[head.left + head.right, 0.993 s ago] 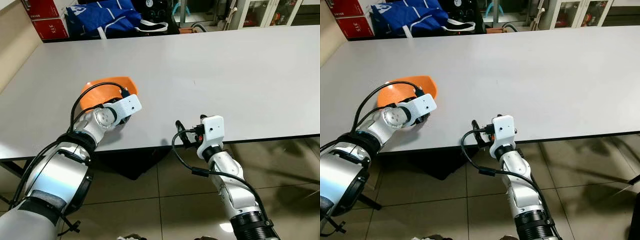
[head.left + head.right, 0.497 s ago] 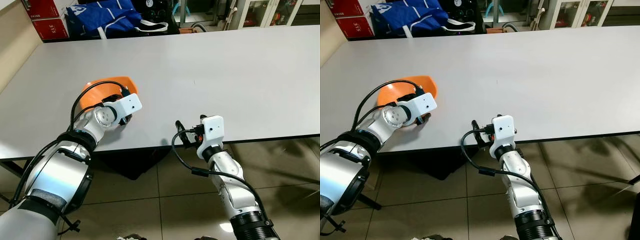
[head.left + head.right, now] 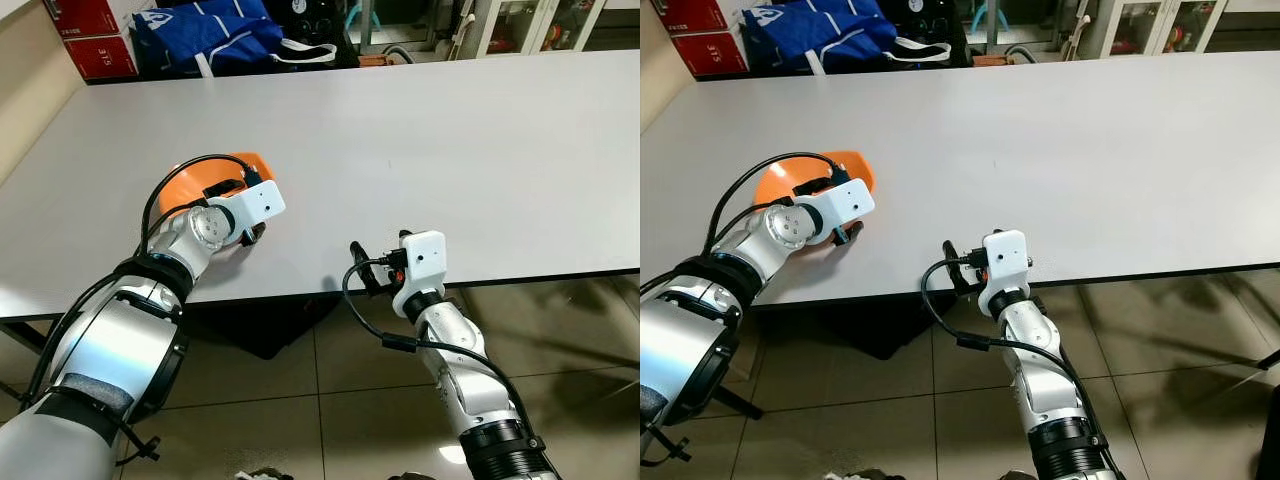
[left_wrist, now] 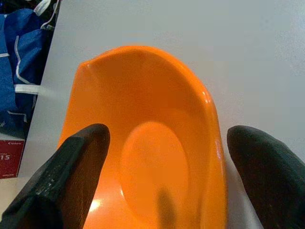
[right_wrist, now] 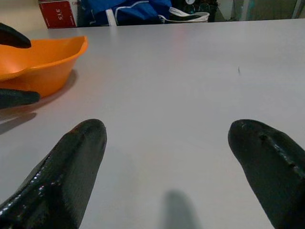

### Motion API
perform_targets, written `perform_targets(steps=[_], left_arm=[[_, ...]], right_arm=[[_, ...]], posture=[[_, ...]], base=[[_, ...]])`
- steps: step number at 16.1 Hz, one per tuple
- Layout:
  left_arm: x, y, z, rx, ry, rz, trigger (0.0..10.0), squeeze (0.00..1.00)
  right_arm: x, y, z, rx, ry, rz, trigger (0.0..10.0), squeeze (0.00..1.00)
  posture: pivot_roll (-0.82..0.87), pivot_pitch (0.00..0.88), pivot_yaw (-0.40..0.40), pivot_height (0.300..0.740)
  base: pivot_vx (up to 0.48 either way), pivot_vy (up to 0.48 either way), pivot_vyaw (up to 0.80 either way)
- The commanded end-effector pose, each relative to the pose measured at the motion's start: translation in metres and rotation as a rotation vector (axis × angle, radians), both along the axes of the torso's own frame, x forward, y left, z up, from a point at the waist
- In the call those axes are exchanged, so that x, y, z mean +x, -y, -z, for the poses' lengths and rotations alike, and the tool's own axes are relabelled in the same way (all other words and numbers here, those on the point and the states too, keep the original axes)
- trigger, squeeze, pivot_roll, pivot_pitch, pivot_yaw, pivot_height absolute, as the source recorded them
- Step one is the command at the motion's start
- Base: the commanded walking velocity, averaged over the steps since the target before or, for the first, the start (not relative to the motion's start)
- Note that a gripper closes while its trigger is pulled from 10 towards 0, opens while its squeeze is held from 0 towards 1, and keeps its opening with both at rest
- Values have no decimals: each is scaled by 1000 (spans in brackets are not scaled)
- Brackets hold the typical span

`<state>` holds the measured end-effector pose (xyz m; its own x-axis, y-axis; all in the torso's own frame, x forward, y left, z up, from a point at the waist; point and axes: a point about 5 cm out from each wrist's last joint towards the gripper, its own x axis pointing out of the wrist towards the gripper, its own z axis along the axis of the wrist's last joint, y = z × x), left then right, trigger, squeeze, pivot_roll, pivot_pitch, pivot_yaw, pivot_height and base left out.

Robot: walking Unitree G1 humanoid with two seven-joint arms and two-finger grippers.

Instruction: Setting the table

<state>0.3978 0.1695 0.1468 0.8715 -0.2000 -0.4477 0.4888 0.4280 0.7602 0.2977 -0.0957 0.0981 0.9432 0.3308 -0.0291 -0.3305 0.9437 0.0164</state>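
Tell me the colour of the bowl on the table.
Orange; the bowl shows best in the left wrist view.

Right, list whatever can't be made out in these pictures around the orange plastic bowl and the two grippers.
- Near half of the orange plastic bowl: eye views, hidden by the left wrist housing.
- Left gripper: whether its fingers touch the bowl; left wrist view shows the tips but not how close they are to it.
- Right gripper: eye views, one of its fingers is mostly hidden under its white housing at the grey table edge.
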Motion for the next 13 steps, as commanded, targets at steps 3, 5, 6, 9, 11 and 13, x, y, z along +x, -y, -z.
perform_targets(steps=[3,5,6,9,11,13], left_arm=[[6,-4,-19,-8,48,-7,10000,1000],[7,-4,-23,-64,37,-17,10000,1000],[7,-2,-23,-94,18,-12,10000,1000],[9,12,-29,-214,-26,27,10000,0],[14,26,-50,-350,25,58,10000,0],[17,33,-70,-460,93,75,10000,0]], right_arm=[[2,-4,-1,-8,6,-10,10000,0],[3,-5,-1,-9,3,-16,10000,0],[3,-6,0,-10,2,-19,10000,0],[4,-6,0,-12,-1,-25,10000,0],[5,-8,0,-14,0,-31,10000,0],[7,-8,-1,-15,3,-35,10000,0]], posture=[[-139,44,80,740],[-133,38,76,740],[-132,36,76,740],[-125,27,72,740],[-121,20,66,740],[-115,12,62,740]], base=[[0,0,0],[0,0,0],[0,0,0],[0,0,0],[0,0,0],[0,0,0]])
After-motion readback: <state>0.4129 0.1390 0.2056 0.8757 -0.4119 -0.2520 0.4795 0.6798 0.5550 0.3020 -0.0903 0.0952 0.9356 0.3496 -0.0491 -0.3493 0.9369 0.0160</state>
